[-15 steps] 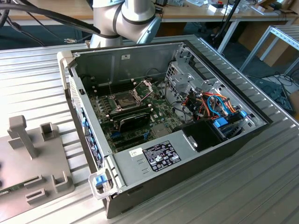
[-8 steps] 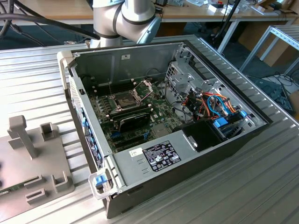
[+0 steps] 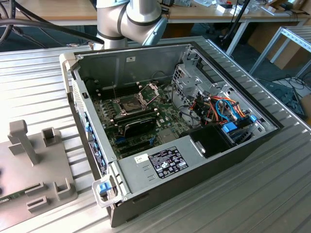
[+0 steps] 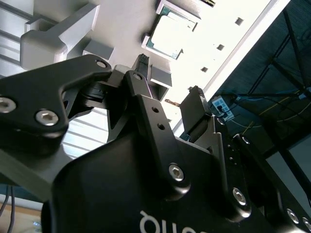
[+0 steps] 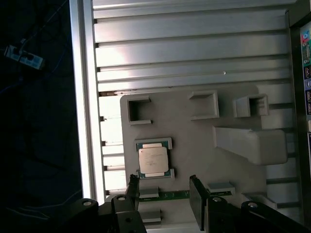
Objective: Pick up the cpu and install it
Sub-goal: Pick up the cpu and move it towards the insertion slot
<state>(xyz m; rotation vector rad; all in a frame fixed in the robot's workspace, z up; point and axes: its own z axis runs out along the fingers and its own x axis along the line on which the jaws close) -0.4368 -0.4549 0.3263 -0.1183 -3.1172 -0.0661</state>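
Note:
The cpu (image 5: 154, 160) is a small square chip with a dull silver top, lying flat in a shallow seat on the grey fixture plate (image 5: 194, 131). In the second wrist view the cpu (image 4: 171, 33) appears bright, beyond the fingertips. My gripper (image 5: 164, 191) hovers above the plate, just short of the chip, open with nothing between its black fingers (image 5: 132, 187). The second wrist view also has the gripper (image 4: 167, 82) open. In the exterior view the dark square socket (image 3: 130, 103) sits on the motherboard, with its shiny retention frame (image 3: 149, 90) hinged up.
The open computer case (image 3: 160, 160) lies on a ribbed metal table (image 3: 34, 87). A black card (image 3: 138, 127) lies next to the socket, and cables (image 3: 218, 109) fill the exterior view's right side. The grey fixture plate (image 3: 29, 165) carries raised blocks (image 5: 250, 143) and brackets.

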